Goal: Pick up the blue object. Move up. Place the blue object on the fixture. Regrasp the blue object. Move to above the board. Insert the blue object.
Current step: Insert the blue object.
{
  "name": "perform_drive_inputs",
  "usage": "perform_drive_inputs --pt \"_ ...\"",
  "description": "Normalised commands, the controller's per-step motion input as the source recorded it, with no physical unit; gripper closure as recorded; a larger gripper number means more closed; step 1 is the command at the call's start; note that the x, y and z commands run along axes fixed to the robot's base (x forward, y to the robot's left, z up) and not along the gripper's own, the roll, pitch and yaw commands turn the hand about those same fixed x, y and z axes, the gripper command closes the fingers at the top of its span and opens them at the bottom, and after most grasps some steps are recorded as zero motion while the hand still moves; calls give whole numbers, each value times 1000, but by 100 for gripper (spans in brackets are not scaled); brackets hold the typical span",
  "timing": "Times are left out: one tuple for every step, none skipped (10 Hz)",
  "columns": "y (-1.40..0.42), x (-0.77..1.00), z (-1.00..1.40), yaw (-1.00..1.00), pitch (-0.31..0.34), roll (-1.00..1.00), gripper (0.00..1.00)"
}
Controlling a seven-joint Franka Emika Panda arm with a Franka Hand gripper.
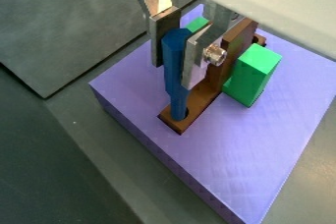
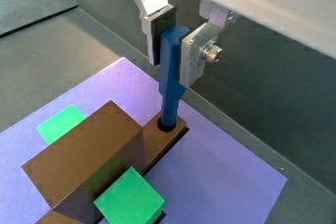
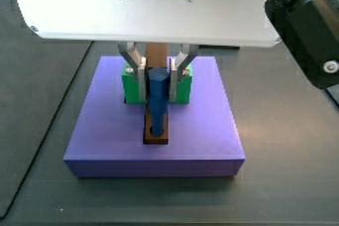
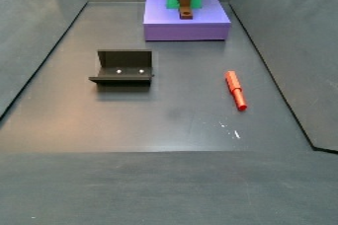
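Note:
The blue peg (image 1: pixel 174 90) stands upright with its lower end in the round hole at the end of the brown bar (image 2: pixel 92 159) on the purple board (image 1: pixel 237 159). It also shows in a wrist view (image 2: pixel 170 95) and a side view (image 3: pixel 157 111). My gripper (image 1: pixel 176 71) is right above the board, its silver fingers (image 2: pixel 197 46) shut on the peg's upper part. It shows in a wrist view (image 2: pixel 178 69) and a side view (image 3: pixel 157 76). The dark fixture (image 4: pixel 123 67) sits on the floor away from the board (image 4: pixel 199 27). My gripper does not show in that side view.
A green block (image 1: pixel 250 76) stands on the board beside the brown bar. A red peg (image 4: pixel 235 91) lies on the grey floor to the right of the fixture. Sloping grey walls ring the floor.

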Motion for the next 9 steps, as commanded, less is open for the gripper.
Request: perform_drive_inputs --pt "131 -80 -51 0 0 0 100" --pt "100 -37 -29 0 0 -3 100" --pt "86 0 -17 0 7 -21 100" --pt "26 0 0 0 11 -34 100" --pt "0 0 0 0 6 -41 100" --pt "0 -14 -40 0 0 -40 100" --pt "0 0 -160 0 0 -24 100" --pt "0 31 -286 46 0 0 100" --pt "0 183 -369 97 10 0 100"
